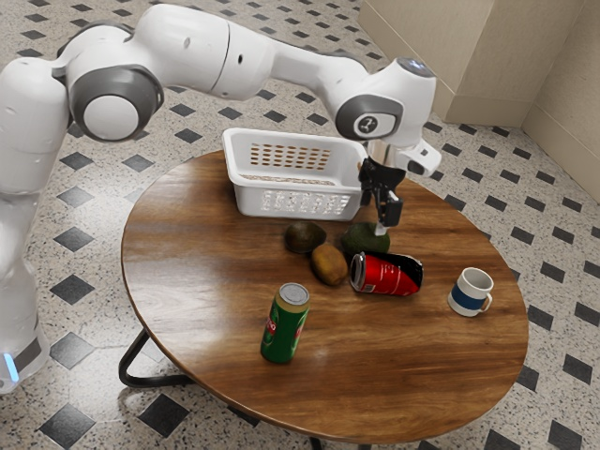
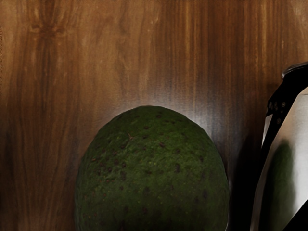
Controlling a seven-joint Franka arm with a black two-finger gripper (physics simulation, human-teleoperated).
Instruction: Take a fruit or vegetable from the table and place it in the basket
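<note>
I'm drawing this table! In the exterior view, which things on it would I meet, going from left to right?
Upright green can → brown fruit → red can lying down → white-and-blue mug.

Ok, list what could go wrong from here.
The red can lies on its side close beside the green avocado; the pincer might nudge it and set it rolling. The avocado is rounded, so it could slip during a lift. A low carry might bump the raised wall of the basket.
</note>
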